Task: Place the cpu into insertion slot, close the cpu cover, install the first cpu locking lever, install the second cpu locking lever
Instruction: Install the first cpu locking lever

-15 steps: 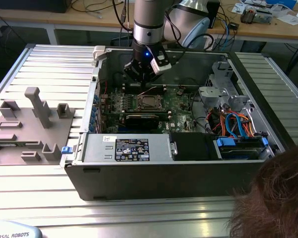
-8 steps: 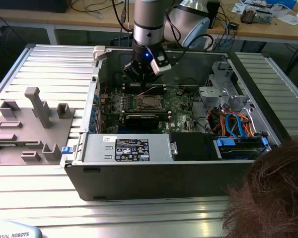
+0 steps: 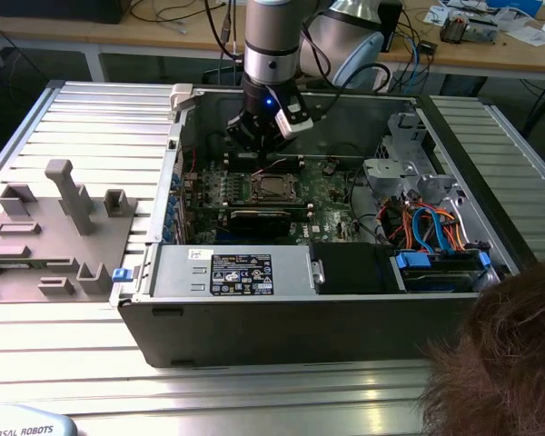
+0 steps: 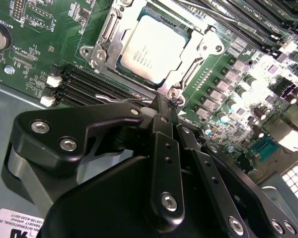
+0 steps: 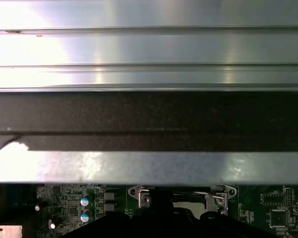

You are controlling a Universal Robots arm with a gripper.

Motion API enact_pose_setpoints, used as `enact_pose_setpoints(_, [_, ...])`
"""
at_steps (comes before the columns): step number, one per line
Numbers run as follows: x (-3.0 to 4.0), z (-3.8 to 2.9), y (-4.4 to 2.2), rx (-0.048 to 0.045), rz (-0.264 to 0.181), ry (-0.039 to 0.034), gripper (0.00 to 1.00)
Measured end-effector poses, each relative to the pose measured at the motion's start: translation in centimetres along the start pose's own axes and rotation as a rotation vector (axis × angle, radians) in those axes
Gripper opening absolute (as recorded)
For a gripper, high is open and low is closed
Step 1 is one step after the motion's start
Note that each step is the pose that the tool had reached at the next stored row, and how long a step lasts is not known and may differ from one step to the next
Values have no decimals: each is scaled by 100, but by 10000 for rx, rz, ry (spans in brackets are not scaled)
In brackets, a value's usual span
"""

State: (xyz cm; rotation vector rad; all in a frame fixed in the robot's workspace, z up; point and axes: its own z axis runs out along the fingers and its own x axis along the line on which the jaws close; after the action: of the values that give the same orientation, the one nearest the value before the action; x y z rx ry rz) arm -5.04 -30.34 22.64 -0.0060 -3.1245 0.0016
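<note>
Silver metal frames the middle of the green motherboard point(image 3: 254, 186): the cpu cover point(image 4: 198, 52) lies flat over the insertion slot point(image 3: 274, 189), and through its square window the dull silver top of the cpu point(image 4: 154, 49) shows, seated in the socket. In the second wrist view the cover's frame rings the chip on all visible sides, with screws at its corners, and a thin wire locking lever point(image 4: 124, 100) runs along the edge of the socket nearest the gripper.

From the exterior view, the arm hangs down into the open computer case point(image 3: 300, 318) (which lies on its side on a ribbed aluminium table point(image 3: 73, 363)), and the gripper point(image 3: 254, 136) hovers just above the board, at the far side of the socket. In the second wrist view the black fingers point(image 4: 161, 129) are drawn close together, their tips meeting just at the socket's near corner beside the end of the lever; whether they actually pinch the wire I cannot tell. The first wrist view catches the socket's far edge with a lever point(image 5: 208, 195) running across it, under the metal wall of the case.

Beside the case, on the exterior view's left, stands a grey fixture block point(image 3: 59, 227). A person's hair point(image 3: 504, 363) fills the lower corner on the exterior view's right.
</note>
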Motion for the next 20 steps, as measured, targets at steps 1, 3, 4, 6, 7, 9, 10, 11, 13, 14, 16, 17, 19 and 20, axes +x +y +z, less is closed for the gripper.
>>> enact_pose_setpoints(1, [0, 2, 0, 0, 0, 0, 11])
enact_pose_setpoints(3, [0, 14, 0, 1, 0, 1, 11])
enact_pose_setpoints(4, [0, 19, 0, 0, 0, 0, 11])
enact_pose_setpoints(6, [-1, 22, 0, 0, -1, -1, 11])
enact_pose_setpoints(7, [0, 23, 0, 0, 0, 0, 11])
enact_pose_setpoints(9, [-1, 39, 0, 1, 0, 0, 11])
enact_pose_setpoints(10, [-1, 56, 0, 0, 0, 0, 11])
enact_pose_setpoints(11, [-1, 58, 0, 1, 0, 0, 11])
enact_pose_setpoints(13, [-2, 62, 0, 0, 0, 0, 11])
enact_pose_setpoints(14, [-2, 64, 0, 0, 1, 0, 11])
enact_pose_setpoints(16, [-2, 70, 0, 0, 0, 0, 11])
enact_pose_setpoints(17, [-2, 72, 0, 0, 0, 0, 11])
enact_pose_setpoints(19, [-2, 76, 0, 0, 0, 0, 11])
enact_pose_setpoints(20, [-2, 79, 0, 1, 0, 0, 11])
